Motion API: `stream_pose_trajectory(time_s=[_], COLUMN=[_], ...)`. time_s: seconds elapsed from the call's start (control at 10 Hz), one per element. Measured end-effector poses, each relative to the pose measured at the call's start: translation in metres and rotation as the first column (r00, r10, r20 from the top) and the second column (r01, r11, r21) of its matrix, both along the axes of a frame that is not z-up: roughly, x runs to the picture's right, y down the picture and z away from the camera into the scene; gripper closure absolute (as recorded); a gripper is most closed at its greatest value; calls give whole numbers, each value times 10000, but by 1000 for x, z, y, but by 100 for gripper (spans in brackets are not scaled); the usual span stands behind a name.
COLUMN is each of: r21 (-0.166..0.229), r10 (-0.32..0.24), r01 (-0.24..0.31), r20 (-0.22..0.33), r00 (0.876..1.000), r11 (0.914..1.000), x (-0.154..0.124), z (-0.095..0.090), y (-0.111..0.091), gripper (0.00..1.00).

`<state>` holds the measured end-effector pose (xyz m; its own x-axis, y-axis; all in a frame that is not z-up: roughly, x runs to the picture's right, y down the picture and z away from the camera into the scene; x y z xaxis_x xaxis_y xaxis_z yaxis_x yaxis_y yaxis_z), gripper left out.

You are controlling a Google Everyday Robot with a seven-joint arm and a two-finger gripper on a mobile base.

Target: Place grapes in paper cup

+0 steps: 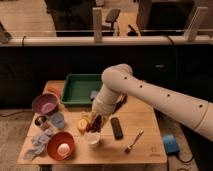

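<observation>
Wood table (145, 150), matt; glossy plastic red bowl (52, 147); metal fork (134, 141); claw (95, 124) over paper cup (93, 138).

Above the paper cup (92, 138) on the wooden surface (145, 147), the gripper (95, 124) holds the grapes (93, 125), with the black remote (116, 128) just right of the cup.

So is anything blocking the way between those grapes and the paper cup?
Nothing visible. The pincer hangs directly over the paper cup with the grapes at it, just above the rim. The orange fruit sits beside, to the left.
</observation>
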<state>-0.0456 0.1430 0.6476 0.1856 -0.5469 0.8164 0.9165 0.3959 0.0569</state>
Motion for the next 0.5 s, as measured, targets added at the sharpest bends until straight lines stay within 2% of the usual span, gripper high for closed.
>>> stream_pose_trajectory(time_s=[0.2,0.5], r21=[282,460], r10=[-464,-877], r01=[457,863], r20=[245,308], r00=[9986,9957], r11=[9986,9952], x=[-8,-13], z=[-5,-6], y=[2,4], gripper=[96,96])
